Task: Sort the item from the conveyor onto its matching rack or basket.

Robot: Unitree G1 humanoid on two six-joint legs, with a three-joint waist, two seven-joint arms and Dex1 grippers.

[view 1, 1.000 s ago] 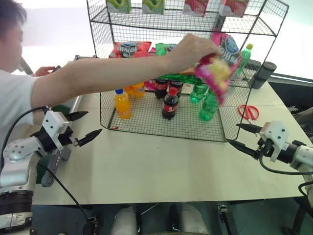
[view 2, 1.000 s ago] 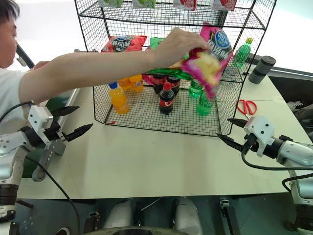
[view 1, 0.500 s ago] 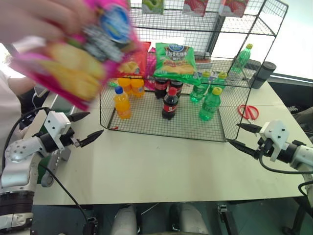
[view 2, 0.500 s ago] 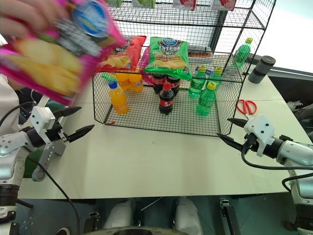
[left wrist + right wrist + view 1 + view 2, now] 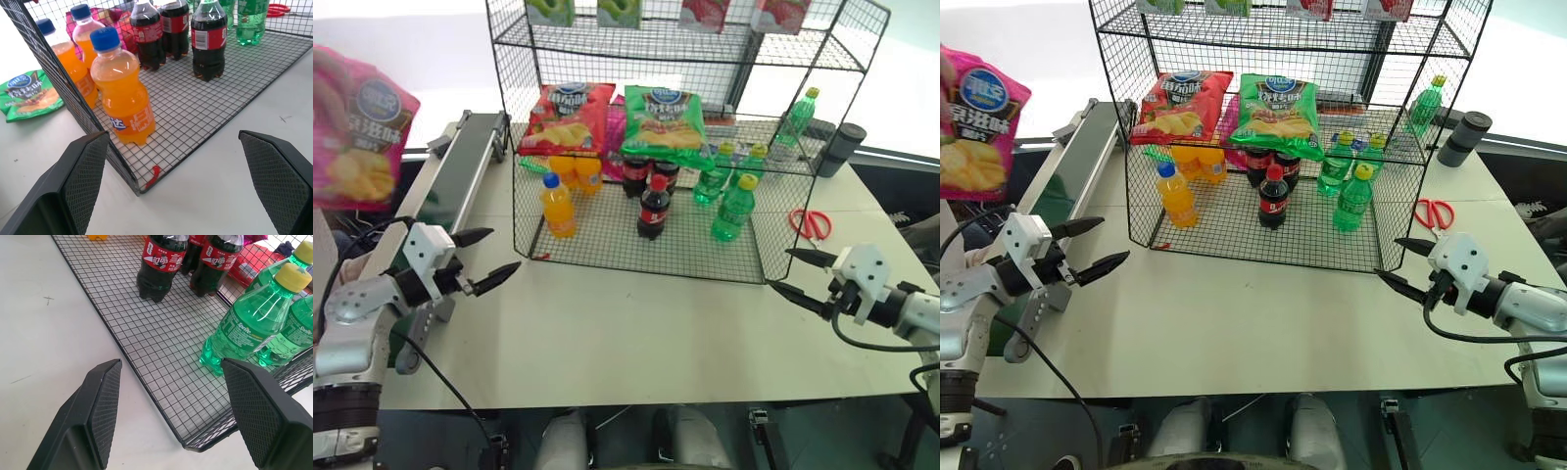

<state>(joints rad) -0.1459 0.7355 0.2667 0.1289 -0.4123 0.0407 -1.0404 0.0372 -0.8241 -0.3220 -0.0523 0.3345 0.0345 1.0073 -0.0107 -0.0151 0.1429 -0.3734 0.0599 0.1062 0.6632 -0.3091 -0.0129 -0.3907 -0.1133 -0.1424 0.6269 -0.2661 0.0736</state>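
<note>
While the pink chips bag (image 5: 357,137) hangs above the conveyor (image 5: 460,166), not yet set down, left gripper (image 5: 494,259) and right gripper (image 5: 793,274) wait, jaws spread, empty.

A pale cream tabletop (image 5: 636,343) fills the middle of the scene, matte, with a few faint scuff marks. Its near edge runs straight across, and below it lies a dark grey floor (image 5: 803,431). Beyond the far edge the background is washed out by strong white light, as if from a bright window or wall. Past the tabletop's right edge the surroundings turn dark
</note>
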